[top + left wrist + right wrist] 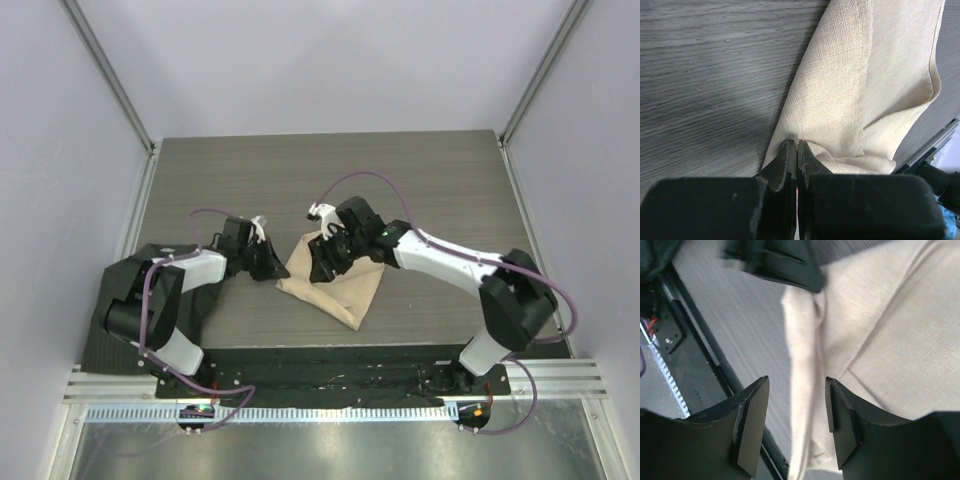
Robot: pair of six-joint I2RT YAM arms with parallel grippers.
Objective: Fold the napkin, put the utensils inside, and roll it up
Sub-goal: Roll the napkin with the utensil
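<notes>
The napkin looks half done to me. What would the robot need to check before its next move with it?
1. Left end effector has hold of the napkin: ok, it is shut at the cloth's edge.
2. Right end effector ready to grasp: ok, open, with one finger on either side of a napkin edge.
3. Napkin folded: ok, overlapping layers show, though it is creased.
4. Utensils located: not ok, none visible in any view.
5. Napkin fully on the table: ok, but a corner lies close to the near edge.
</notes>
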